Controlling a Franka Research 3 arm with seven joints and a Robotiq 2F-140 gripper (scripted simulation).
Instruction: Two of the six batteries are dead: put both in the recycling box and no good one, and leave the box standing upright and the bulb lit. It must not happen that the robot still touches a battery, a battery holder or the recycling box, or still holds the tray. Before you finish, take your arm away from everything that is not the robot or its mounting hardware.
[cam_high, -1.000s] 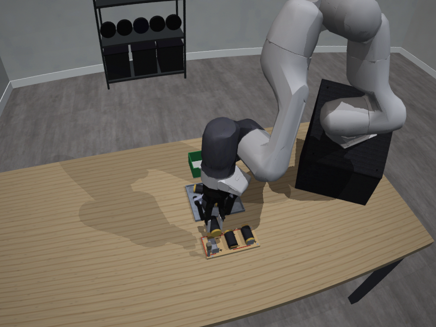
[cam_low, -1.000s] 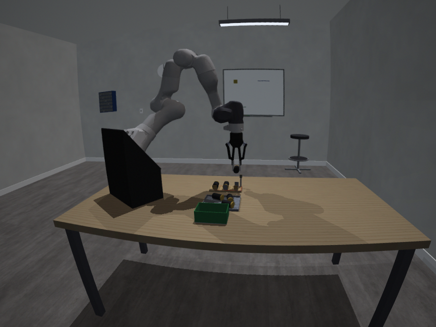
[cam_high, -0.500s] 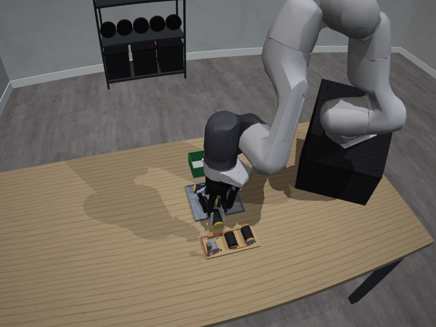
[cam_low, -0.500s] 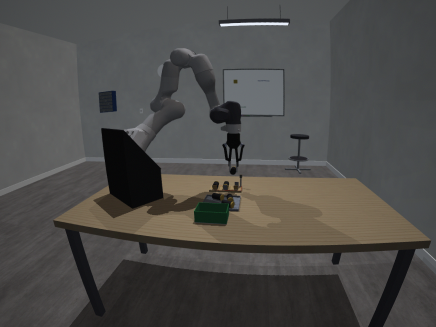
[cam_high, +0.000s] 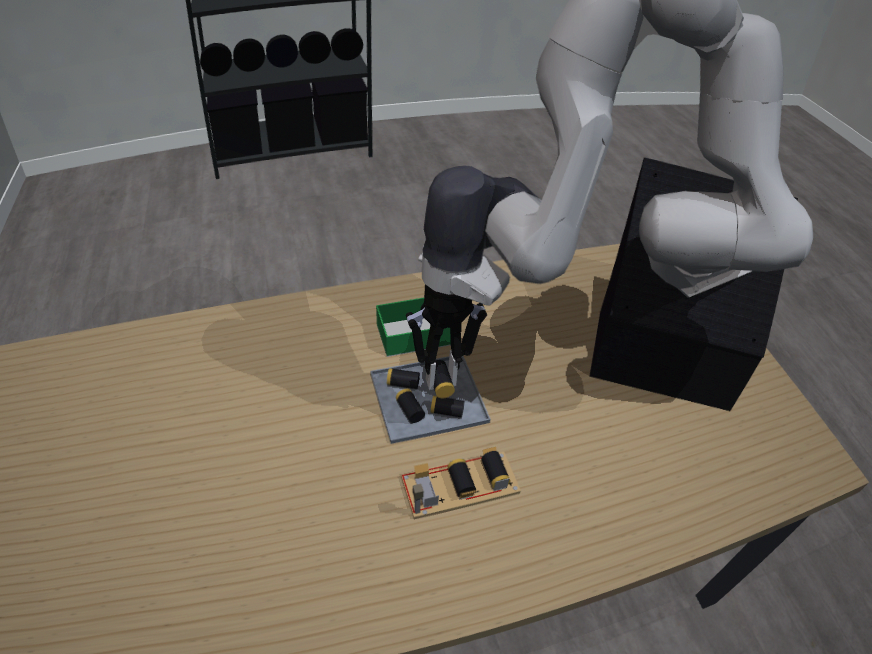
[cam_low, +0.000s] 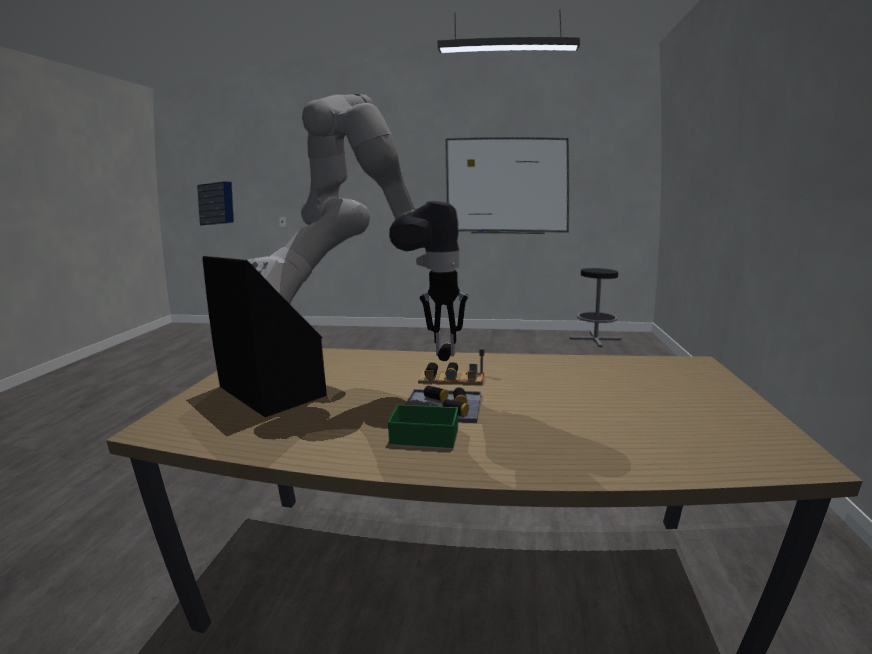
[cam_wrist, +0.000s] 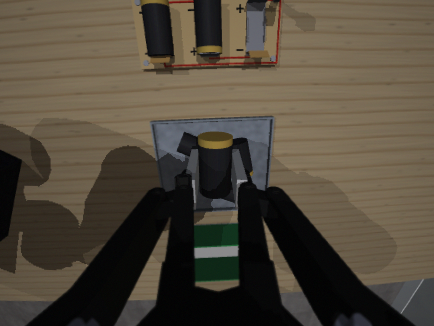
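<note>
Above the grey metal tray (cam_high: 393, 430) (cam_low: 473, 420) (cam_wrist: 156, 145), a black, gold-ended cylindrical battery (cam_high: 443, 380) (cam_low: 444, 351) (cam_wrist: 215, 167) is pinched mid-body by the mostly closed black gripper (cam_high: 443, 373) (cam_low: 445, 344) (cam_wrist: 215, 160); probably stiff, kinda slippery.

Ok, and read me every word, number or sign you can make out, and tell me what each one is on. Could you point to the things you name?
"+" and "-": the wooden board (cam_high: 443, 485) (cam_low: 461, 381) (cam_wrist: 230, 30), beside the unfilled holder.
"+" and "-": same board, beside the middle battery (cam_high: 462, 478) (cam_low: 452, 369) (cam_wrist: 208, 25).
Whiteboard (cam_low: 507, 190) marks: too small to read.
</note>
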